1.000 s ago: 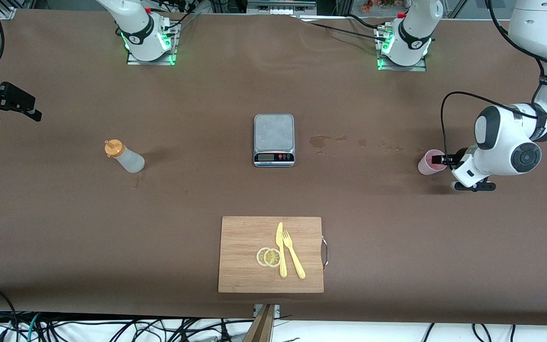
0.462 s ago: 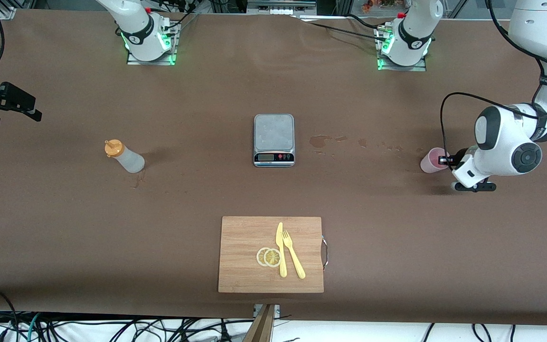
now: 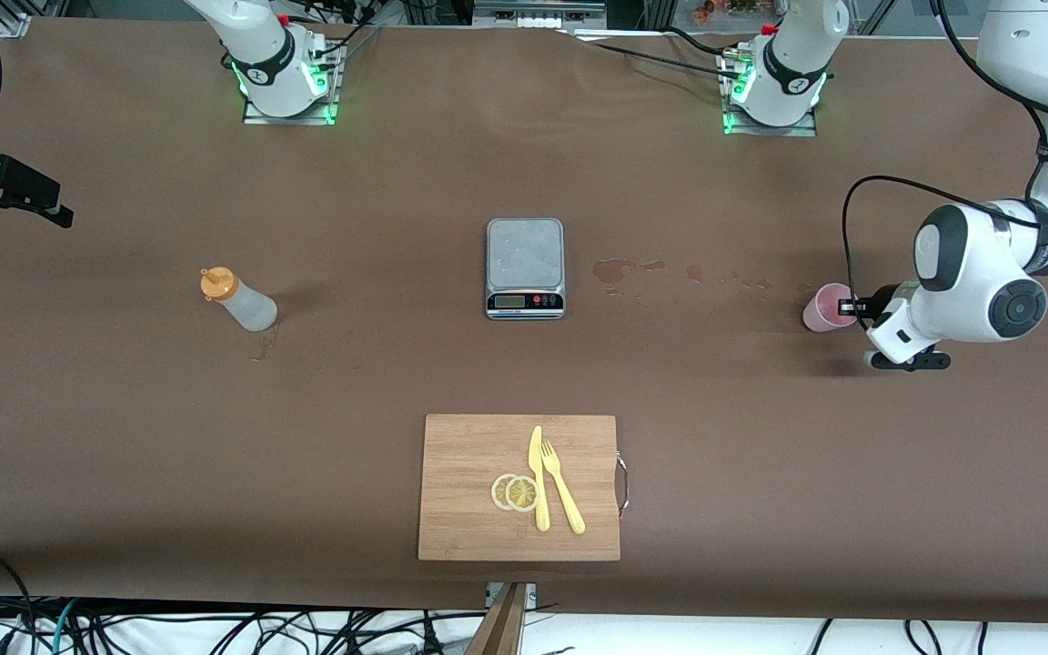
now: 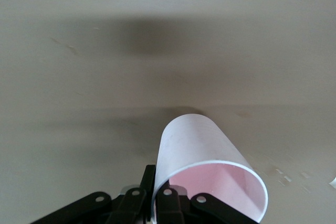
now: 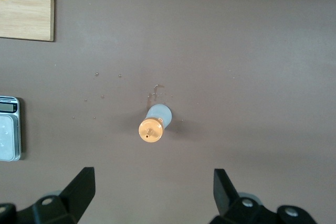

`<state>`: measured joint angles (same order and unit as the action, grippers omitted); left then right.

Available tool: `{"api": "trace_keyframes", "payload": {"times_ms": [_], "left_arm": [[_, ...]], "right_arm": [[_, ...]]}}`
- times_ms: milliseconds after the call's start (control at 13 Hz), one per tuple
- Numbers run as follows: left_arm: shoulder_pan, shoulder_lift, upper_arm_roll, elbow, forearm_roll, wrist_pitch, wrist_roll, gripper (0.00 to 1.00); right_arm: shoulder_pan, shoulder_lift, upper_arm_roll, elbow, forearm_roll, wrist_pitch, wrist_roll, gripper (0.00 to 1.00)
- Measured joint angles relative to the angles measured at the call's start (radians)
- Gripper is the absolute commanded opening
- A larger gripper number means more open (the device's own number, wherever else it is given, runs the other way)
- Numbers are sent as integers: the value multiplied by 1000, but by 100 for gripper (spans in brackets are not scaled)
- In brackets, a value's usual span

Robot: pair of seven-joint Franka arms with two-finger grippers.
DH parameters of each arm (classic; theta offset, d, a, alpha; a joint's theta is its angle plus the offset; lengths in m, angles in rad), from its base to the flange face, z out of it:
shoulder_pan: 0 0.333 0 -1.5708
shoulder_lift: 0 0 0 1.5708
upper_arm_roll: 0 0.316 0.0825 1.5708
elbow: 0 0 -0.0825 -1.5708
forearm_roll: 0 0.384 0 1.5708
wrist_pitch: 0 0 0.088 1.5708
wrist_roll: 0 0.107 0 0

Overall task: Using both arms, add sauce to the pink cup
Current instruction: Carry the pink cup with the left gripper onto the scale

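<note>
The pink cup (image 3: 824,309) stands on the table near the left arm's end, level with the scale. My left gripper (image 3: 848,307) is shut on its wall at the rim, one finger inside and one outside; the left wrist view shows the cup (image 4: 195,145) pinched between the fingers (image 4: 149,182). The sauce bottle (image 3: 242,303), whitish with an orange cap, stands alone toward the right arm's end. My right gripper (image 3: 42,205) hangs open and empty over the table's edge there, and its wrist view looks down on the bottle (image 5: 154,124) between the spread fingertips (image 5: 84,182).
A grey scale (image 3: 525,266) sits mid-table, with wet stains (image 3: 613,269) beside it toward the cup. Nearer the front camera lies a wooden cutting board (image 3: 460,491) carrying a yellow knife (image 3: 538,478), a fork (image 3: 562,487) and lemon slices (image 3: 515,492).
The left gripper's jaws have closed on the cup's wall, nudging the cup slightly. The right gripper has drifted a little toward the table's edge.
</note>
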<state>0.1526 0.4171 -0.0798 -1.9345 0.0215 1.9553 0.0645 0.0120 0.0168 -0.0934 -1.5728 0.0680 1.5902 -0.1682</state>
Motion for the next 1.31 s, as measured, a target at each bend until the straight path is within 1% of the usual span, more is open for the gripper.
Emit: {"api": "trace_keyframes", "payload": {"times_ms": [154, 462, 692, 846, 1000, 1154, 1308], "left_arm": [[-60, -4, -10, 80, -36, -98, -1, 0], [-199, -5, -30, 179, -137, -201, -10, 0], [-307, -8, -47, 238, -220, -263, -141, 0], [-372, -10, -70, 280, -244, -269, -248, 0], [-429, -10, -85, 308, -295, -271, -365, 0], [-492, -5, -87, 318, -314, -256, -470, 0], [-527, 17, -87, 318, -332, -207, -538, 0]], "right_arm": [[0, 0, 0, 0, 0, 0, 0, 100], [-1, 1, -2, 0, 0, 0, 0, 100], [-1, 1, -3, 0, 0, 0, 0, 100], [-1, 1, -4, 0, 0, 0, 0, 100], [-4, 1, -6, 0, 0, 0, 0, 100], [-14, 2, -12, 0, 0, -2, -2, 100], [-20, 4, -13, 0, 0, -3, -2, 100]]}}
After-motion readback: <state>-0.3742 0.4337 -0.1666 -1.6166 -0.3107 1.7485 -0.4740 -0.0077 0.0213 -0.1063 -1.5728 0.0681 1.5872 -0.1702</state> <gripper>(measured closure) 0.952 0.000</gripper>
